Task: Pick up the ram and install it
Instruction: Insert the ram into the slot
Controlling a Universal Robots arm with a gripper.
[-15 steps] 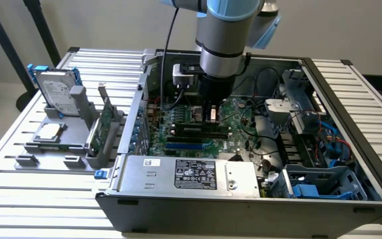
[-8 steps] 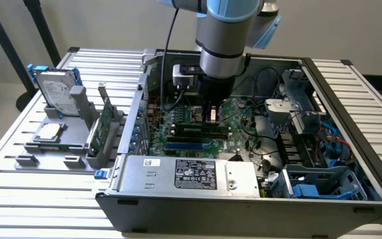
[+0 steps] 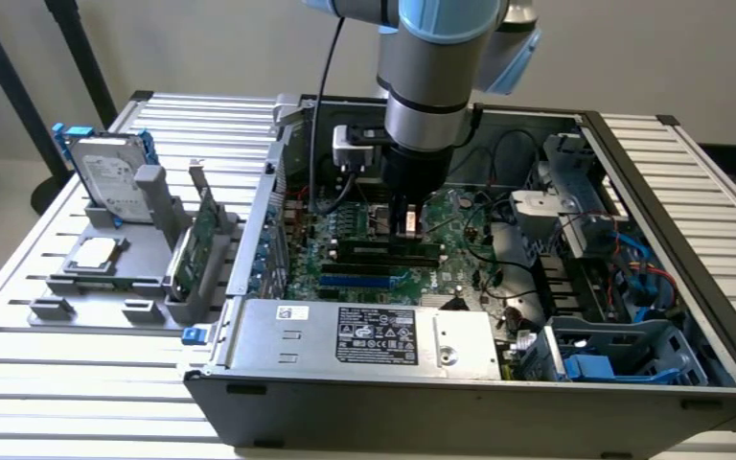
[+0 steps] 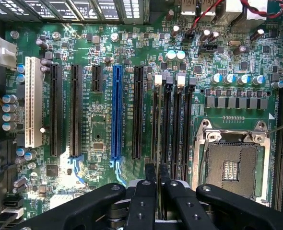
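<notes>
At the left of the exterior view, a gray rack (image 3: 138,278) stands on the slatted metal table (image 3: 701,172). On the rack, a hard drive (image 3: 106,172) leans at the upper left and a square silver processor chip (image 3: 93,254) lies below it. A green expansion card (image 3: 187,251) stands upright on the rack's right side, just beside the wall of the open computer case (image 3: 471,402).

In the lower middle of the frame, the silver power supply (image 3: 368,335) with its black label lies along the near side of the case. Behind it is the green motherboard (image 3: 342,278). The robot arm (image 3: 439,77) comes down from the upper middle of the frame, and its gripper (image 3: 406,228) is low over the black memory slots (image 3: 381,254).

The jaws are narrow, almost together. They seem to pinch the ram (image 3: 406,218), which shows as a long dark strip under the fingertips. In the wrist view, the gripper (image 4: 157,173) has its black fingers (image 4: 150,175) close side by side. The thin strip between them lies in line with the long memory slots (image 4: 172,120). The open processor socket (image 4: 230,167) is beside these slots, and a blue slot (image 4: 116,112) is on their other side. I cannot tell whether the ram already touches a slot.

At the right of the exterior view, a drive cage (image 3: 579,192) stands inside the case, with blue plastic parts (image 3: 605,369) toward the lower right.
</notes>
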